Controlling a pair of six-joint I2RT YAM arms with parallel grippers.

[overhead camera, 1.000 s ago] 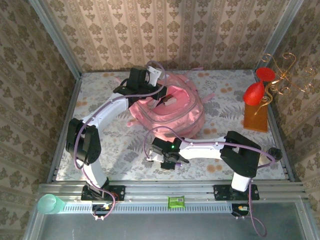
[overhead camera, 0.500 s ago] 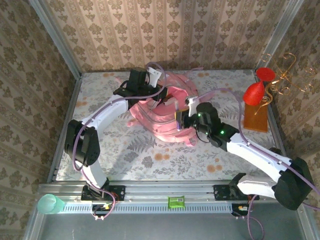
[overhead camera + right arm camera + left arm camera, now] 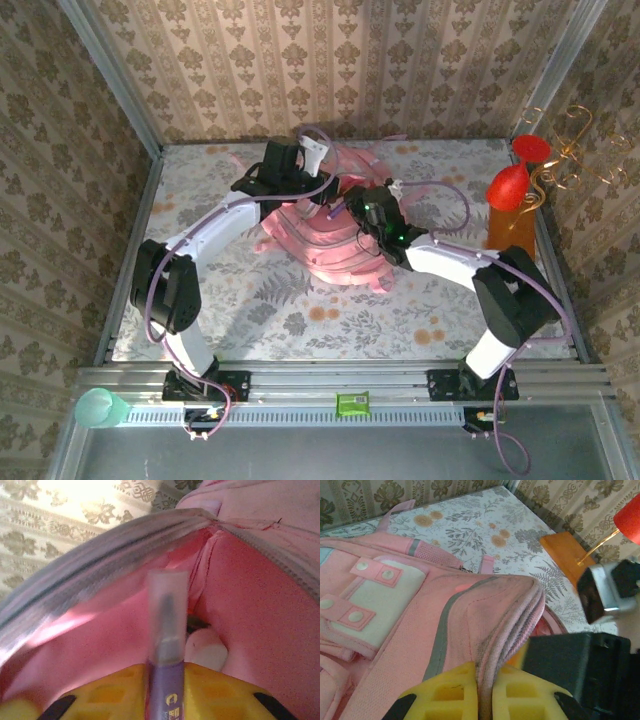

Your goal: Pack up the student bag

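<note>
The student bag [image 3: 335, 250], a big pink backpack, lies at the back middle of the table. My left gripper [image 3: 322, 197] is shut on the rim of its open mouth; between the yellow pads [image 3: 451, 692] of the left gripper [image 3: 487, 692] runs the pink zipper edge of the student bag [image 3: 395, 630]. My right gripper [image 3: 352, 208] reaches into that mouth. In the right wrist view the right gripper [image 3: 165, 682] is opening around a purple pen [image 3: 166, 630] with a clear cap, pointing into the bag's pink inside [image 3: 250, 630]. A white item [image 3: 207, 650] lies deeper in.
An orange block [image 3: 512, 235] with red cone shapes [image 3: 510, 185] and a gold wire stand [image 3: 570, 150] stands at the right edge. A green cup [image 3: 100, 408] and a small green item [image 3: 352, 404] rest on the front rail. The right arm's black housing [image 3: 580, 670] crowds the left gripper.
The right arm has swung from the table's front middle up to the bag and put the pen into its mouth. The left gripper has kept its hold on the rim.
</note>
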